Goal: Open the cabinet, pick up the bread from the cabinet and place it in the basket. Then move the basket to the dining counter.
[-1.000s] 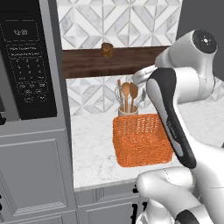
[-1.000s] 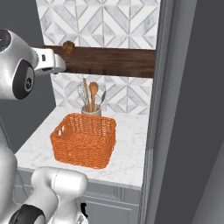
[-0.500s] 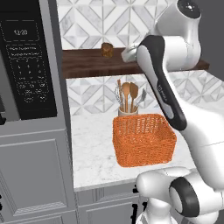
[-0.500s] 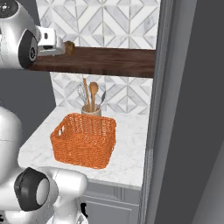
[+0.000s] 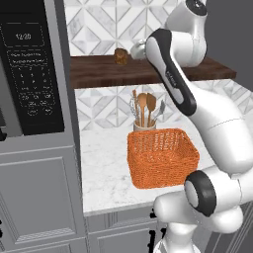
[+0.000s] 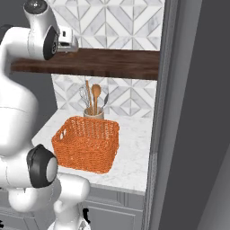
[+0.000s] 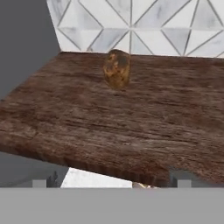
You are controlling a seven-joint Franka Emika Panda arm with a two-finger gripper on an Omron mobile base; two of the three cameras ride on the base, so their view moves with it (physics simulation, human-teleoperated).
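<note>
The cabinet stands open, with no door and its dark wooden shelf bare to the front. The bread, a small golden-brown lump, sits upright near the back of the shelf. My gripper hovers open at shelf height, just right of the bread and apart from it. In the hand view the bread lies straight ahead of the gripper, whose fingertips are spread wide with nothing between them. The orange basket rests on the worktop below. The dining counter is out of view.
A crock of wooden utensils stands behind the basket against the tiled wall. The black microwave fills the left side. The white worktop ends at its front edge above grey lower cupboards.
The arm has swung the hand up and to the left, from below the shelf edge to shelf height near the bread. The jaws stayed open.
</note>
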